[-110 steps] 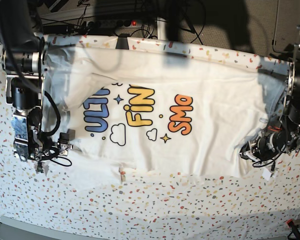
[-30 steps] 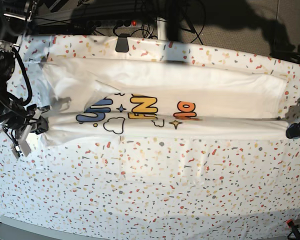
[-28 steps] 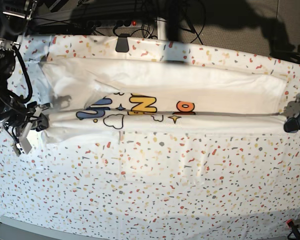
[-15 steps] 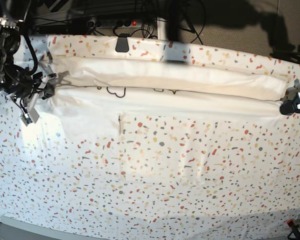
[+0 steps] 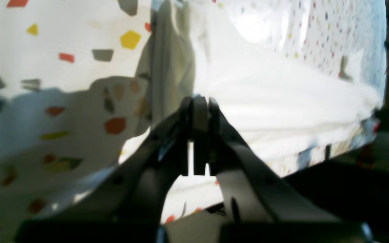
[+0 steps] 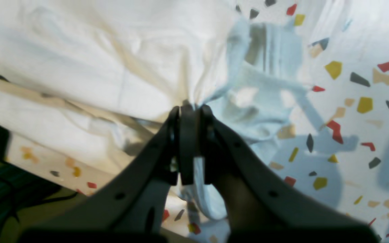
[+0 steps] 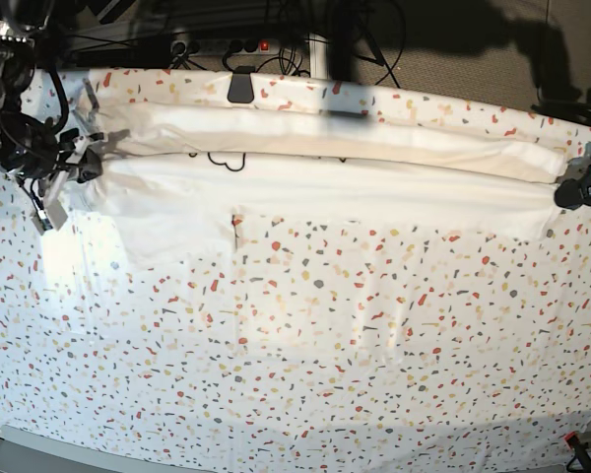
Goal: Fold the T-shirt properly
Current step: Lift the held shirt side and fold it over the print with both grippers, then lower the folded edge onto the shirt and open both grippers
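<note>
The white T-shirt [image 7: 355, 192] lies as a long band across the far part of the speckled table cover [image 7: 305, 345]. Its near half is held up between my grippers, so only a bit of the print's black outline [image 7: 221, 158] shows. At the left end of the band, my right gripper [image 7: 84, 168] is shut on bunched shirt fabric [image 6: 120, 81]; its fingertips [image 6: 187, 109] pinch the cloth. My left gripper [image 7: 571, 192] grips the right end, shut on the shirt's edge [image 5: 167, 67], as the left wrist view [image 5: 196, 101] shows.
A black clip [image 7: 241, 87] sits on the table's far edge. Cables and a power strip [image 7: 227, 44] lie behind it. A red clamp [image 7: 571, 439] marks the near right corner. Both arms hang over the table's side edges.
Both grippers have carried the shirt's near edge farther toward the far side. The raised cloth now hides nearly all of the print.
</note>
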Robot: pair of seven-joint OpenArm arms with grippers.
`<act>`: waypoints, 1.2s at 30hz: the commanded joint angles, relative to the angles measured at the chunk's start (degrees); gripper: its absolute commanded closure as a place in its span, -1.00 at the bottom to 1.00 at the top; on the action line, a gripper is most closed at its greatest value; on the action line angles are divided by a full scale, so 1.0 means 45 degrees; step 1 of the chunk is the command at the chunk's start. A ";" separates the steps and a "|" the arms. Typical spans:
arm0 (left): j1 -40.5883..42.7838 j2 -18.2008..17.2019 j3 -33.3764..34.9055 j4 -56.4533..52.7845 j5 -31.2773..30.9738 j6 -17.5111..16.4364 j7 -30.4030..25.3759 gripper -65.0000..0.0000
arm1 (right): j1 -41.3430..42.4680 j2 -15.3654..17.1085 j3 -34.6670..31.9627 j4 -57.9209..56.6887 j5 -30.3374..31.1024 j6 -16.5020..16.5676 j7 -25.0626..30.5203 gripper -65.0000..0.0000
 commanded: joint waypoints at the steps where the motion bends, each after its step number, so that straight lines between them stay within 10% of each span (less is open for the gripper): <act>1: -0.0209 -0.0593 -0.0126 0.0146 -0.0293 -0.0085 -0.0209 1.00 | 0.0136 0.0282 0.0291 0.0287 0.0102 0.0017 0.0121 1.00; 20: 0.1506 -0.0427 -0.0121 0.0146 -0.0293 -0.0085 -0.2098 1.00 | -0.1132 0.0277 0.0427 0.0291 0.0087 0.0017 0.0117 1.00; 25: 0.1384 -0.0461 -0.0121 0.0146 -0.0293 -0.0085 -0.2730 1.00 | -0.1132 0.0282 0.0427 0.0291 0.0112 0.0017 0.0117 0.34; 36: -0.0175 -0.0777 -0.0121 0.0146 -0.0293 -0.0085 -0.0869 0.97 | -0.1093 0.0636 0.0427 0.0296 0.0437 0.0017 0.0102 0.34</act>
